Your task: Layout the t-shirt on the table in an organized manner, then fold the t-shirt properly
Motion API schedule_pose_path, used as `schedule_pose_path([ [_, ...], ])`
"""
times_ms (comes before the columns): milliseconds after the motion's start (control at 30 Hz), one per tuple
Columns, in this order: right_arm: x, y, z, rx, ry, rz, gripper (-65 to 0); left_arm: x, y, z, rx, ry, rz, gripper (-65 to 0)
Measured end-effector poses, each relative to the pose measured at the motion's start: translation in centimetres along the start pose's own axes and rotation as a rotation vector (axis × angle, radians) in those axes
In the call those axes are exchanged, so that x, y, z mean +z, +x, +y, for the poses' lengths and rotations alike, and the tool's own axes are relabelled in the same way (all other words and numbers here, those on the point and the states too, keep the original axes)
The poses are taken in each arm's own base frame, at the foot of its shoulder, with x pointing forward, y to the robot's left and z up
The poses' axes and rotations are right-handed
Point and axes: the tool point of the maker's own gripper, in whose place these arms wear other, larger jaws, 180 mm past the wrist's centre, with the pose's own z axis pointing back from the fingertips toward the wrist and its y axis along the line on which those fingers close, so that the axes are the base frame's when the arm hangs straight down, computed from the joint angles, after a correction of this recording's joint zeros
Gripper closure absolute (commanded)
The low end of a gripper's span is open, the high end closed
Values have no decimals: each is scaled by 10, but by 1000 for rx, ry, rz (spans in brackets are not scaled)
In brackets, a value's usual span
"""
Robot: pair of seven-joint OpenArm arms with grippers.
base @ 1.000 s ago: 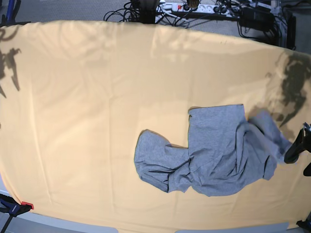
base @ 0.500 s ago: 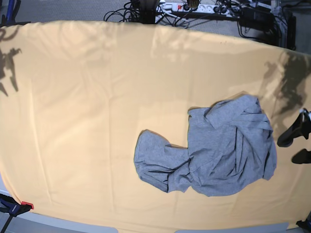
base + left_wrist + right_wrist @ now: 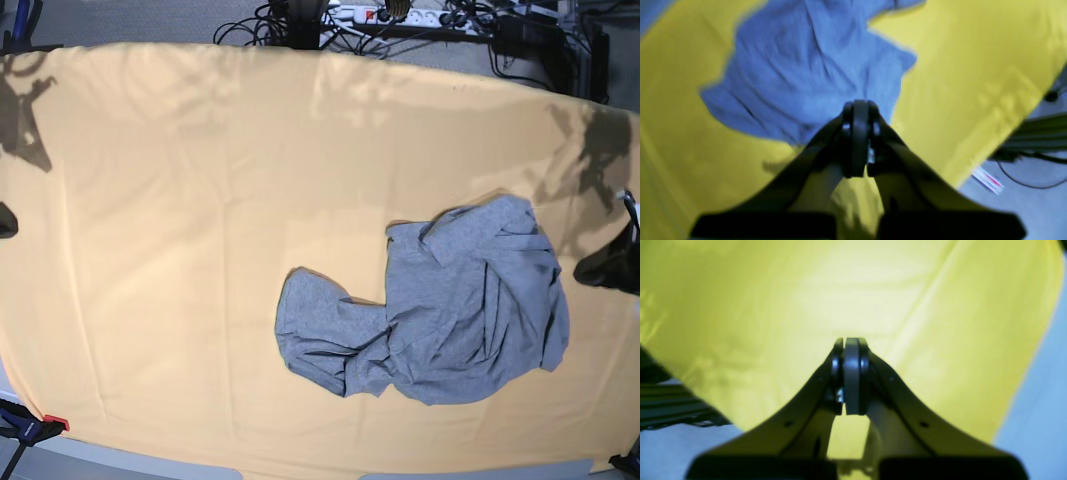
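A white power strip and tangled black cables lie on the grey floor beyond the far edge; a clamp grips the near-left corner

In the base view the left gripper shows only as a dark shape cut by the right edge, and the right gripper as a sliver at the left edge. The surface runs off the frame at both sides. Folds of the crumpled t-shirt hide its sleeves and neckline. The left wrist view is blurred, the shirt's outline soft.
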Motion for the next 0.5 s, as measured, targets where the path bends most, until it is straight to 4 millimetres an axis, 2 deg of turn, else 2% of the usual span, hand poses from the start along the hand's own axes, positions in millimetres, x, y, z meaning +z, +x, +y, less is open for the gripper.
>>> schedule_pose_path([
  [133,-6,-26,14,-66,30,27,0,-14,-19,-33,-29,-77,76,0],
  [333,3,-51,39,-97,33,59,0,-24,-31,-85,-106,-183,137,0],
  [500,9,-95,69,-175,71,162,0,-30,-59,-132,-77,-303,217,0],
])
